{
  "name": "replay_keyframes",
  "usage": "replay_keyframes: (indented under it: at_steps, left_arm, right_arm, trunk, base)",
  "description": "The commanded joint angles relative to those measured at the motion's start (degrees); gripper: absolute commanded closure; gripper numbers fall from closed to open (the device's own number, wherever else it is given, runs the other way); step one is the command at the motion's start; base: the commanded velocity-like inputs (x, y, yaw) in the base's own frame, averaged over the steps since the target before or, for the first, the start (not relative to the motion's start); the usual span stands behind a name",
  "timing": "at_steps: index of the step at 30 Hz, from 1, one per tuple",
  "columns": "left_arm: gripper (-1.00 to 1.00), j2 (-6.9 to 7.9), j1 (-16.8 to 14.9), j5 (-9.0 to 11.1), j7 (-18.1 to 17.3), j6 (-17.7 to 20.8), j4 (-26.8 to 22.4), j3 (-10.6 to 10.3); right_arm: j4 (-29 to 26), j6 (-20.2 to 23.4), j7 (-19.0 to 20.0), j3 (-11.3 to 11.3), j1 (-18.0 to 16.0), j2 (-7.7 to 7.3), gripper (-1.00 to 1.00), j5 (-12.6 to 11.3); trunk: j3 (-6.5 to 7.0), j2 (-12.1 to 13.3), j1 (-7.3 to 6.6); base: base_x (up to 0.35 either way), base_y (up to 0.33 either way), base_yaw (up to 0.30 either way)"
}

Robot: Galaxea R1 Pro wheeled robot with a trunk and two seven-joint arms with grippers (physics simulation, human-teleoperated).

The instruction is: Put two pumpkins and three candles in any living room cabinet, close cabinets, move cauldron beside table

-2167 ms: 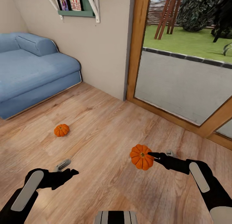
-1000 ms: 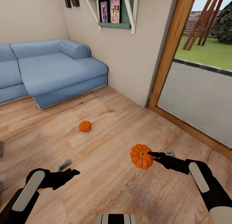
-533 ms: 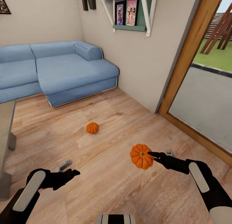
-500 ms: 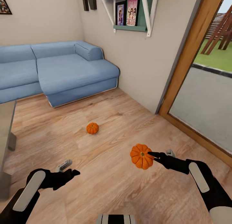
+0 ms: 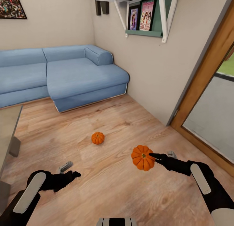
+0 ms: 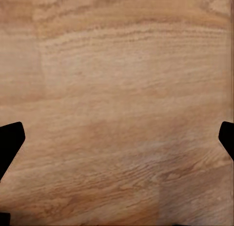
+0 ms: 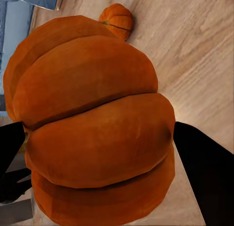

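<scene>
Right gripper (image 5: 155,157) clamped on pumpkin (image 5: 143,158), carried above floor (image 5: 107,183). Left gripper (image 5: 70,170) spread open, empty. Second pumpkin (image 5: 97,138) on floor, ahead, between both grippers. Risk: grip looks tip-only, maybe; you turn fast, pumpkin slips. Versus earlier: view swung left, table (image 5: 7,128) edge now showing.

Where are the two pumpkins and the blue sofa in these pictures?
Held pumpkin (image 5: 142,158), head view, middle of its ribbed side.
Floor pumpkin (image 5: 97,138), head view, centre of its body.
Blue sofa (image 5: 78,73), head view, seat cushion.
</scene>
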Motion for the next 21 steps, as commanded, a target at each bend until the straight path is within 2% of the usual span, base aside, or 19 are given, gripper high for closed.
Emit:
replay_keyframes:
  at_steps: [1, 21]
  left_arm:
    - [-1.0, 0.03, -0.04, 0.61, 0.6, 0.01, -0.04, -0.1]
    - [-1.0, -0.02, -0.04, 0.66, 0.6, 0.01, -0.04, -0.1]
  right_arm:
    - [-0.03, 0.48, 0.38, -0.12, -0.03, 0.01, 1.0, -0.59]
    - [0.11, 0.17, 0.31, -0.09, -0.03, 0.01, 1.0, -0.59]
  trunk:
    - [0.04, -0.02, 0.02]
    - [1.3, -0.02, 0.02]
  base:
    - [0.325, 0.0, 0.157]
    - [0.27, 0.0, 0.178]
